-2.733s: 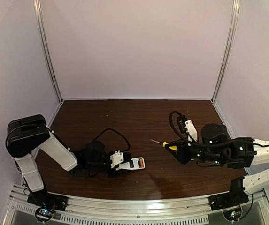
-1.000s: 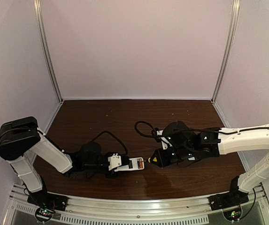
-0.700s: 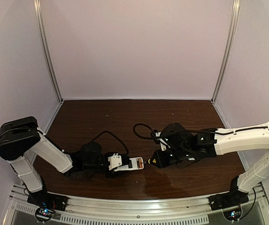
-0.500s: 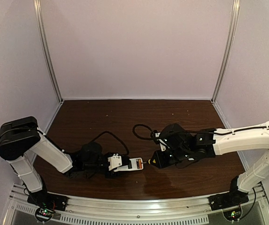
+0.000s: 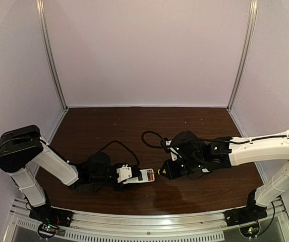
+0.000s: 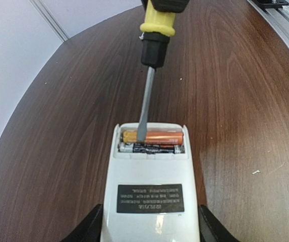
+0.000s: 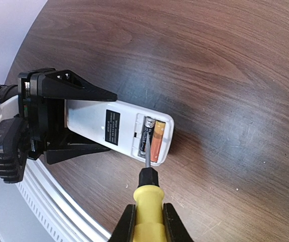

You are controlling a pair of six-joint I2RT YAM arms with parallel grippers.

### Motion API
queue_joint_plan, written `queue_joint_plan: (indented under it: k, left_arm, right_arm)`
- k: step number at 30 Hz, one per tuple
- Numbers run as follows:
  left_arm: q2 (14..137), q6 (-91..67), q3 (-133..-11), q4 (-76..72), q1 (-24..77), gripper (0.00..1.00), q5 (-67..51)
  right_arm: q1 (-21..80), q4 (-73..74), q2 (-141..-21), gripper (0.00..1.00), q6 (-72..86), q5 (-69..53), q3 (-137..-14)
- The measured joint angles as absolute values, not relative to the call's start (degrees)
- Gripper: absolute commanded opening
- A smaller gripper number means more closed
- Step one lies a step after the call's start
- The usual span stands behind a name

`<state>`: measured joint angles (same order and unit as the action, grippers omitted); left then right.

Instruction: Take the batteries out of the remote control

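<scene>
Flat white plastic remote control [image 6: 152, 194], rigid, light: clamped in left gripper [image 6: 150, 228]. Slim orange and black cylindrical batteries [image 6: 157, 137], judged slick, snug: best pried at one end. Yellow-handled steel screwdriver [image 7: 147, 200]: pinched by right gripper [image 7: 149, 224].

Left arm [image 5: 58, 165] and right arm [image 5: 260, 146] stretch low, inward; left jaws and right jaws clamped

Clamping the white remote control [image 5: 144, 176] on the dark surface [image 5: 134, 126] in the left end effector [image 5: 132, 177], touching its end with a yellow-handled screwdriver [image 5: 160, 172] in the right end effector [image 5: 167, 171].
</scene>
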<state>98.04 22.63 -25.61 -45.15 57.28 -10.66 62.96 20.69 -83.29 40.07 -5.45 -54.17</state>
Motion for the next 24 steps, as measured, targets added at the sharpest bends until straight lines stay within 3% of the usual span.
queue_joint_plan:
  k: [24]
  left_arm:
    - [98.06,22.65,-25.67,-44.27,57.52,0.0,-8.93]
  right_arm:
    - [62.96,22.22,-88.64,0.0,39.38,-2.7,-58.65]
